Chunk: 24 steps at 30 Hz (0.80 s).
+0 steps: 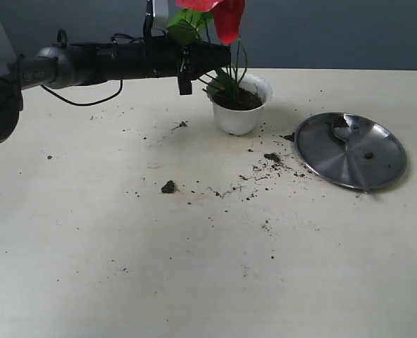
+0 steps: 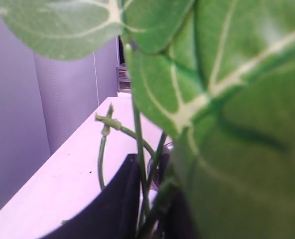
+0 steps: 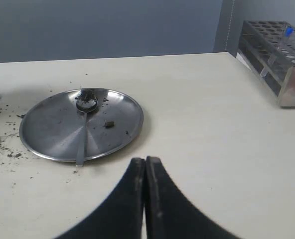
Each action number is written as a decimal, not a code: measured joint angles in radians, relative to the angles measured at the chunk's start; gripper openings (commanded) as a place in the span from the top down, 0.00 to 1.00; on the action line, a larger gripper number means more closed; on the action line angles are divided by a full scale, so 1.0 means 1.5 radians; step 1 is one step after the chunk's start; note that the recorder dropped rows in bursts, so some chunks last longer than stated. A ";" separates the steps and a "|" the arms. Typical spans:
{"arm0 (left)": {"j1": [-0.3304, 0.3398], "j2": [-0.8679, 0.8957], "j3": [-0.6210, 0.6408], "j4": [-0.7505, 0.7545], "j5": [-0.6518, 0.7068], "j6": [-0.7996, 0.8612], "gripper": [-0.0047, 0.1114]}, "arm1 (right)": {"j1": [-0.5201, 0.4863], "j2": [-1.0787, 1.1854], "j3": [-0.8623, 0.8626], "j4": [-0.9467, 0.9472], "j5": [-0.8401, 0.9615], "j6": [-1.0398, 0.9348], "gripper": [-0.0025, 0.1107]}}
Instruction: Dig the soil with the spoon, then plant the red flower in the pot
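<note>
- Pinching stems of the red flower (image 1: pixel 228 17) at top centre: left gripper (image 2: pixel 148 189), arm in from the left edge
- Stems down into soil (image 1: pixel 240 100) inside the pot (image 1: pixel 240 118), upper centre
- Spoon (image 1: pixel 344 132) lying on steel plate (image 1: pixel 381 158), right side
- Right gripper (image 3: pixel 145 167) pressed together, empty, facing that plate

Pale table (image 1: pixel 194 282) bears pot (image 1: pixel 240 118), steel plate (image 1: pixel 381 151); scattered soil (image 1: pixel 168 186).

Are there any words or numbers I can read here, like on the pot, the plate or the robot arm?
Black robot arm: a small pale marking, too blurred to read.
White scalloped plastic pot, round shiny steel plate, grey tube rack: no words or numbers show.
Nothing else has writing.
</note>
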 measured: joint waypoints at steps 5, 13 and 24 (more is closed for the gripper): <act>0.000 -0.003 0.002 0.001 -0.001 0.000 0.96 | 0.000 0.000 0.000 0.000 0.000 0.000 0.98; -0.004 -0.010 0.002 0.001 -0.011 0.000 0.96 | 0.000 0.000 0.000 0.000 0.000 0.000 0.98; -0.004 -0.019 0.002 0.028 -0.016 -0.005 0.96 | 0.000 0.000 0.000 0.000 0.000 0.000 0.98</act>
